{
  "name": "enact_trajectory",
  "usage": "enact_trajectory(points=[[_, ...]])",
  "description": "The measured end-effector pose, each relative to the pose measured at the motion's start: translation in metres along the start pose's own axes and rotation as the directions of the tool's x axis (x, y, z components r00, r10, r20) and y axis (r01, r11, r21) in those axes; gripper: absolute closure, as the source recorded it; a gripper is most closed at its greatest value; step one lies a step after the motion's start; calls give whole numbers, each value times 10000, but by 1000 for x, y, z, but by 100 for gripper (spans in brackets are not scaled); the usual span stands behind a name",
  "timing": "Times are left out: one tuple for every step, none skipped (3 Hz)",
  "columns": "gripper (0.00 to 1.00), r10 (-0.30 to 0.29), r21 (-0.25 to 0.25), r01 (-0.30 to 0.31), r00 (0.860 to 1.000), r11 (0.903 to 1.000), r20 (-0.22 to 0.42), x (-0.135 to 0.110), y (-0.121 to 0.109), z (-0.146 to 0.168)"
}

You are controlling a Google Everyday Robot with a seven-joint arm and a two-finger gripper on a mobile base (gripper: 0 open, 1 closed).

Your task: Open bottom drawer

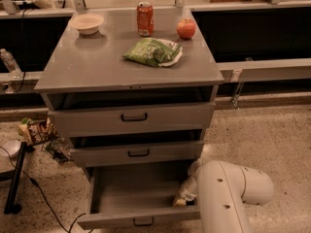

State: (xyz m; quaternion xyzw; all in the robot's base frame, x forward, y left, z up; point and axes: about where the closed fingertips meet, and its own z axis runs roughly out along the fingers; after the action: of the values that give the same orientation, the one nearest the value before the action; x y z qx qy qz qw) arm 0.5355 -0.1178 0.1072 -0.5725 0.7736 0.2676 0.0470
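The grey cabinet (pixel 131 72) has three drawers. The bottom drawer (pixel 138 191) is pulled well out, its wide shallow tray showing, with a small black loop handle (pixel 144 222) on its low front panel. The middle drawer (pixel 138 153) and top drawer (pixel 133 116) stand slightly out. My gripper (pixel 182 198) is at the right inner corner of the bottom drawer, down at the tray, at the end of my white arm (pixel 228 193).
On the cabinet top: a beige bowl (pixel 86 23), a red can (pixel 145 18), a red apple (pixel 186 29), a green chip bag (pixel 154 51). Snack packets (pixel 36 130) and black cables (pixel 34 183) lie on the floor at left. A counter rail (pixel 272 69) runs behind.
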Motion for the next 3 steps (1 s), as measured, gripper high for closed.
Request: enact_trajectory(points=[[100, 312, -315, -315, 9994, 9990, -113, 8, 24, -6], [100, 339, -340, -343, 9994, 9988, -100, 9, 24, -8], [100, 673, -675, -668, 9977, 9955, 51, 13, 50, -20]])
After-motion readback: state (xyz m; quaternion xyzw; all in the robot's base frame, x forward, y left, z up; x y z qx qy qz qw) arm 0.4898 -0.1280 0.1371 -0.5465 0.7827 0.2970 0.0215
